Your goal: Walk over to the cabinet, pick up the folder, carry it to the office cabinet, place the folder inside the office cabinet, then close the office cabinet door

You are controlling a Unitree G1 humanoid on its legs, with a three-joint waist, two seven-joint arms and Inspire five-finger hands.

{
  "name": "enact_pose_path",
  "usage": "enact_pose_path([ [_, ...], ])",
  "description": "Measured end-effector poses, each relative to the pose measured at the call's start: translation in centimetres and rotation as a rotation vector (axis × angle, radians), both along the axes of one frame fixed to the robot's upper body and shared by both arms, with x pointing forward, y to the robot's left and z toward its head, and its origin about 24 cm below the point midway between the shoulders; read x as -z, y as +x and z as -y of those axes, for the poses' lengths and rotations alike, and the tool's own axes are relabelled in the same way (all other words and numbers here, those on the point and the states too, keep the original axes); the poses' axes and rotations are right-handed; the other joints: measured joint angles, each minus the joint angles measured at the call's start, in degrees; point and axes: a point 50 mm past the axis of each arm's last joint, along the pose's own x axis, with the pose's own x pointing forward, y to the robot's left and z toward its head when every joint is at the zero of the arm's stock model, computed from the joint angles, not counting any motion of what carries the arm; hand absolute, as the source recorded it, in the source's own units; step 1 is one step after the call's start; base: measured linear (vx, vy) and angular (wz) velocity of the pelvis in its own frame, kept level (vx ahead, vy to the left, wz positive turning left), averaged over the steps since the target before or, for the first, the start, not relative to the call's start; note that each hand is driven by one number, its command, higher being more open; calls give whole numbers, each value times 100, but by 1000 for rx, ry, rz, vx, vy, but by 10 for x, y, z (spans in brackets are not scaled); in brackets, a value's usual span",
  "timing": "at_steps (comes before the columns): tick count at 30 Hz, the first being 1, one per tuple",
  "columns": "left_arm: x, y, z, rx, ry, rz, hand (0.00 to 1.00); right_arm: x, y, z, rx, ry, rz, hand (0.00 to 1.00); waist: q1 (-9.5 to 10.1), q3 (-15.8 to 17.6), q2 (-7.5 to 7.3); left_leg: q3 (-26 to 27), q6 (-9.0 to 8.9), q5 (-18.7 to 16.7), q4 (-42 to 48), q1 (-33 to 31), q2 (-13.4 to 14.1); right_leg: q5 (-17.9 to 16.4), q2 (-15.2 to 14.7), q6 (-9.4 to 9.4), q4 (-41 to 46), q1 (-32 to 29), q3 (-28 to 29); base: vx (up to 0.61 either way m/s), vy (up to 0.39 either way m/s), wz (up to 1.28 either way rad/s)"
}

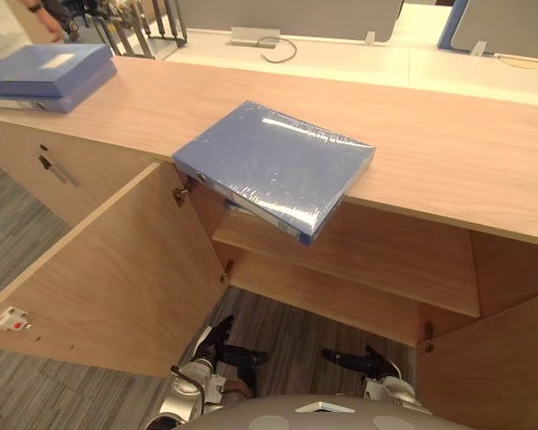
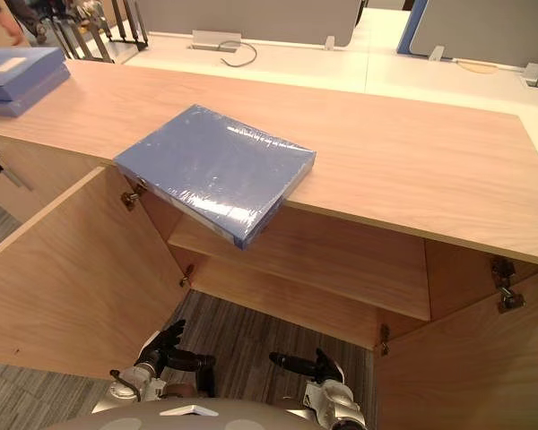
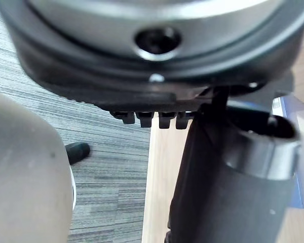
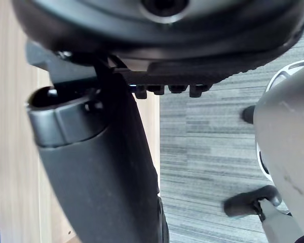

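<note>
The fingers [image 3: 146, 120] of the left hand [image 1: 224, 349] show as a short row of dark tips past the thumb [image 3: 228, 192], loosely spread and closed on nothing, with grey carpeted floor [image 3: 111, 167] and cabinet wood beyond them. The right hand [image 1: 354, 362] mirrors it: its fingers [image 4: 155, 91] are relaxed and empty beside its own thumb [image 4: 101, 177]. Both hands hang low in front of the robot, thumbs turned toward each other, well below the worktop [image 1: 448, 143] and touching nothing, which reads as a carry-ready rest pose for the walk-up rather than a reach. Above them the cabinet [image 1: 403, 278] stands open, its left door [image 1: 117, 269] swung wide toward the robot and its right door [image 1: 502, 358] open on the other side, with a shelf holding a blue folder between them. The folder [image 1: 273, 166], blue and wrapped in glossy film, lies flat on the worktop, turned at an angle, one corner jutting out over the front edge above the opening. That overhang probably makes the pick-up easier, since fingers could come under the free corner while a thumb presses from above. The slick wrap may let it slide. The pick-up has not begun. Far to the left on the worktop lies a stack of other blue folders [image 1: 45, 76], and a person's sleeve [image 1: 4, 31] shows at the far corner.
</note>
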Motion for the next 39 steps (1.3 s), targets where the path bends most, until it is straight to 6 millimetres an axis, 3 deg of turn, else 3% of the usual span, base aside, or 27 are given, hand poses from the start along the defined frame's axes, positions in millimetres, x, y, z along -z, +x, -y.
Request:
enact_pose_path([
  [5,-1,-2,-9,-89,-5,12,100,1,-3,-1,3,2,-9,100,75,-51,-85,-221,54,32,1,-184,-137,27,-84,75,-36,-47,-210,23,38,24],
  [10,-6,-10,-25,-280,-40,54,100,3,-6,-9,-25,14,-23,100,153,-51,-316,-519,127,79,3,-248,-381,49,-208,94,-61,121,-408,97,33,35],
  [16,-15,-19,-29,-438,-100,116,100,3,-2,-14,-55,25,-22,100,384,-44,-306,-725,133,83,1,-238,-444,48,-211,92,-86,229,-461,5,1,19],
  [23,-35,-24,-28,-610,-109,239,100,3,1,-16,-81,14,-16,100,430,35,-324,-926,187,90,3,-275,-529,-29,-224,156,-115,283,-687,-43,26,19],
  [26,-65,-6,-36,-612,-86,405,100,3,-1,-17,-110,7,-16,100,529,128,-361,-1004,211,109,4,-296,-579,-18,-243,180,-121,312,-772,3,23,16],
  [30,-133,25,-44,-586,-90,742,100,5,-4,-15,-132,6,-35,100,566,152,-347,-1043,307,168,12,-363,-612,86,-242,168,-123,312,-728,30,23,6],
  [35,-176,32,-36,-504,-160,939,100,6,-6,-10,-175,8,-67,100,598,102,-210,-928,344,75,10,-321,-589,159,-221,145,-213,321,-394,-21,17,-13],
  [39,-213,35,-33,-449,-209,1121,100,5,-4,-4,-209,-3,-69,100,550,-22,-15,-785,374,51,10,-214,-574,167,-222,158,-233,385,-240,-41,-8,-17],
])
